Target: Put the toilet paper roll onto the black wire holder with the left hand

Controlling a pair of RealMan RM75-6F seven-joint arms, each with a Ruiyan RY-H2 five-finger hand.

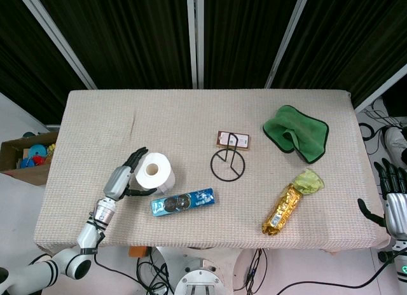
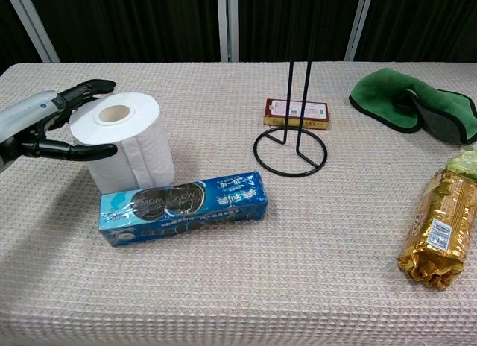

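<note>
At the far left edge of the head view, beside the table (image 1: 82, 110), a cardboard box (image 1: 19, 156) holds coloured items too small to identify. On the lower left of the cloth-covered table, the left hand (image 1: 124, 178) wraps the toilet paper roll (image 1: 154, 172), which stands upright on its end with the core opening facing up; in the chest view the dark fingers (image 2: 82, 148) curve around the front of the roll (image 2: 127, 141) and others reach behind it, so the hand grips the roll while it rests on the table. Just in front of the roll, touching or nearly touching its base, lies a blue cookie box (image 2: 182, 207) on its long side, printed with dark sandwich cookies and the word "MOM" repeated; smaller print is unreadable. Toward the middle stands the black wire holder (image 2: 291, 148), a round wire base with an upright double rod, well apart from the roll. Directly behind it lies a small flat red-and-white packet (image 2: 296, 112) whose text is too small to read. Upper right sits a crumpled green cloth (image 1: 296, 132) with dark edging. Lower right lies a gold foil snack pack (image 1: 283, 210) with a barcode label and a green end. At the far right edge, off the table, the right hand (image 1: 393, 193) hangs with fingers apart, holding nothing.
</note>
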